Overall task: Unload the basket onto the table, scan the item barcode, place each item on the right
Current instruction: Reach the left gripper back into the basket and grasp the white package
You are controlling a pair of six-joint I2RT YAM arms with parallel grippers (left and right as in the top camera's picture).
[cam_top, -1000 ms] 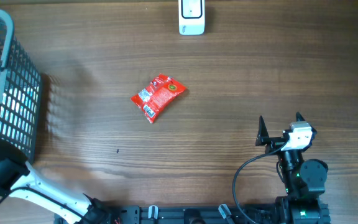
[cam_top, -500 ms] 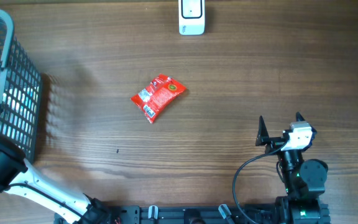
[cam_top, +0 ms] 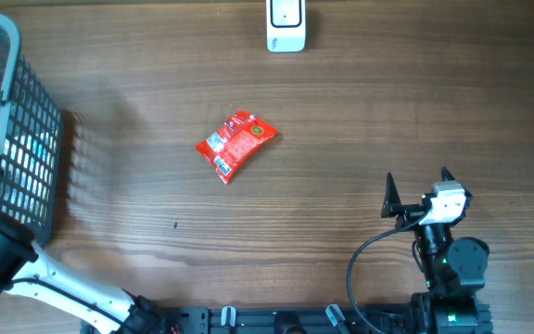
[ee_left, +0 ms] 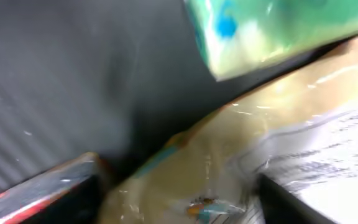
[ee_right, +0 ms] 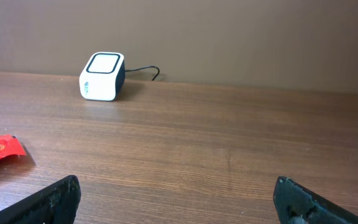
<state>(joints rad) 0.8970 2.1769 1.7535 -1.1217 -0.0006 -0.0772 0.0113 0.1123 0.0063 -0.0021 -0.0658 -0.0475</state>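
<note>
as it lies, the red packet (cam_top: 235, 146) runs lower-left to upper-right.

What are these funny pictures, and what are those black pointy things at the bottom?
Those are the pinchers of two robot arms working at a wooden table. One picture looks down from above. The other two come from small cameras on each arm's wrist. On the table are a red packet, a white barcode scanner and a grey basket. The right gripper is open and holds nothing. The left gripper is down inside the basket. Its blurry picture shows a green packet and a tan packet up close. I cannot tell if it is gripping one yet.
</note>
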